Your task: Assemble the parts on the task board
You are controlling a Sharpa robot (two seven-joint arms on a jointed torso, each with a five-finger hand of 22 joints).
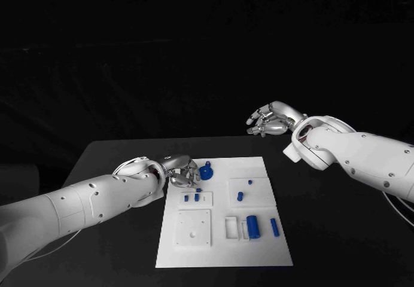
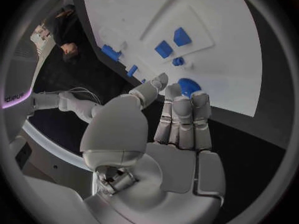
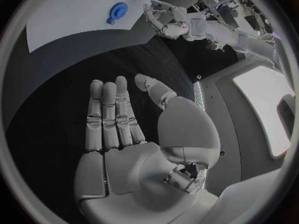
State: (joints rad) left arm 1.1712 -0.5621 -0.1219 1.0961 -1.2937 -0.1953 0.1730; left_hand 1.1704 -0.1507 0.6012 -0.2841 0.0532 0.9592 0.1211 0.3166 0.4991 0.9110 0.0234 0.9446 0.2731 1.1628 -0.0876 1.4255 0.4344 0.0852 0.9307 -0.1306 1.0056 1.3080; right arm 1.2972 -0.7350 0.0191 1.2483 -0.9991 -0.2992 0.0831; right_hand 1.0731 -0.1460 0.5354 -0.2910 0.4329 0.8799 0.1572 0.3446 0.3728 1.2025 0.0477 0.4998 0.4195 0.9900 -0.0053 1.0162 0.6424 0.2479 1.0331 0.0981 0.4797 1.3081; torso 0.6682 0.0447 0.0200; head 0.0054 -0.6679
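The task board (image 1: 222, 209) is lying in the middle of the black table (image 1: 112, 149), carrying small blue parts. A round blue part (image 1: 207, 172) is sitting near the board's far left corner, a blue cylinder (image 1: 253, 225) is lying beside the white trays toward the near right, and a thinner blue pin (image 1: 274, 226) is resting just beside it. The left hand (image 1: 179, 171) is hovering at the board's left edge, close to the round blue part, fingers extended side by side and gripping nothing. The right hand (image 1: 270, 121) is hanging well apart from the board, beyond the table's far right corner, fingers stretched out and empty.
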